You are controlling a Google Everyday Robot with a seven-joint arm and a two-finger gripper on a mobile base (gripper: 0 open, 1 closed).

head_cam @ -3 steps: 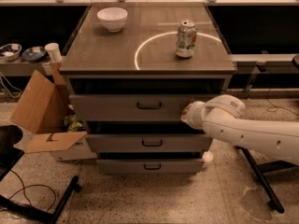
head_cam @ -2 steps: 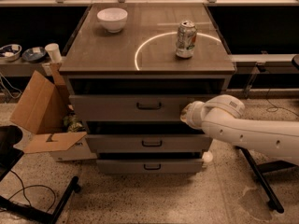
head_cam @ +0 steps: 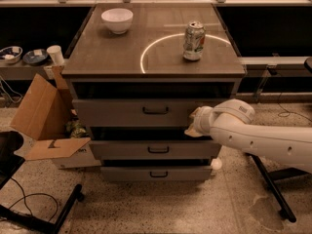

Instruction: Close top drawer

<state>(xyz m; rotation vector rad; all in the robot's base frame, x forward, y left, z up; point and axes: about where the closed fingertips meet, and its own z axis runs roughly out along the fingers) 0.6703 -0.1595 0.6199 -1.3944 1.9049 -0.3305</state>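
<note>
The top drawer (head_cam: 122, 113) is a wide grey drawer with a small dark handle (head_cam: 156, 110) at its centre. It stands out a little from the cabinet, with a dark gap above its front. My gripper (head_cam: 194, 126) is at the end of the white arm (head_cam: 258, 138) that reaches in from the right. It rests against the right end of the top drawer's front, near its lower edge.
Two shallower drawers (head_cam: 158, 150) sit below and also stand out a little. On the cabinet top (head_cam: 97, 57) are a white bowl (head_cam: 117, 19) and a soda can (head_cam: 194, 41). An open cardboard box (head_cam: 44, 116) stands at the left. A dark stand leg (head_cam: 268, 184) is at the right.
My gripper has edged slightly left along the top drawer's front. The drawer looks the same.
</note>
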